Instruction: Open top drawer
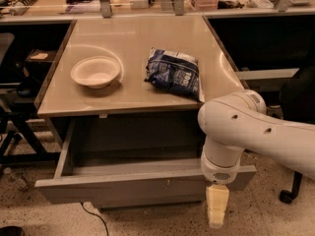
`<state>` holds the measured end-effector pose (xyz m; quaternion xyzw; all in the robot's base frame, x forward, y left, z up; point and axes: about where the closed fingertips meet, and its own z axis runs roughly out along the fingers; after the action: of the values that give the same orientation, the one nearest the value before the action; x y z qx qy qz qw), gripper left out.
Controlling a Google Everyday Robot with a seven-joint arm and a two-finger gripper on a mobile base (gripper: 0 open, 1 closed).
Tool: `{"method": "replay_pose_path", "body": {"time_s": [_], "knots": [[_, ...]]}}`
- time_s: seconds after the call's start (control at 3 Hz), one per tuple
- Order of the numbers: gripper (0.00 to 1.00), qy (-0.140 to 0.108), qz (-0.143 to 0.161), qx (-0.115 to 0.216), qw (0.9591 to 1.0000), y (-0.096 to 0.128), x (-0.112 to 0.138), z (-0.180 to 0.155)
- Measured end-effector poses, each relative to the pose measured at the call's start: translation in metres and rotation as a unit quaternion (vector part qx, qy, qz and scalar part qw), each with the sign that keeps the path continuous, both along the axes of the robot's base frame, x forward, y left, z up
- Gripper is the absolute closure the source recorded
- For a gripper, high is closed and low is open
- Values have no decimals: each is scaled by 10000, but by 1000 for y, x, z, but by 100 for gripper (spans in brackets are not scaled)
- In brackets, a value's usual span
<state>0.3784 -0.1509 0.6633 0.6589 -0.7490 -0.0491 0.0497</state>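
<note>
Camera view: gripper (217, 209) before open top drawer (123, 188); bag (174, 75) text illegible.

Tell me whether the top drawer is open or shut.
Open: the top drawer is pulled well out from under the tabletop, its grey interior exposed. The pincer hangs before its front's right end.

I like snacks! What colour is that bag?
The bag is dark blue with white print, camera view. The hand hangs by the top drawer.
</note>
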Motion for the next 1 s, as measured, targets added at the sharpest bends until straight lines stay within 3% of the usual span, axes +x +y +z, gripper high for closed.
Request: {"method": "replay_pose_path", "body": {"time_s": [0.67,1.0], "knots": [[0,260,-100,-89,9996,-9,-5,-30],[0,310,-81,-228,9992,-24,-29,-24]]}}
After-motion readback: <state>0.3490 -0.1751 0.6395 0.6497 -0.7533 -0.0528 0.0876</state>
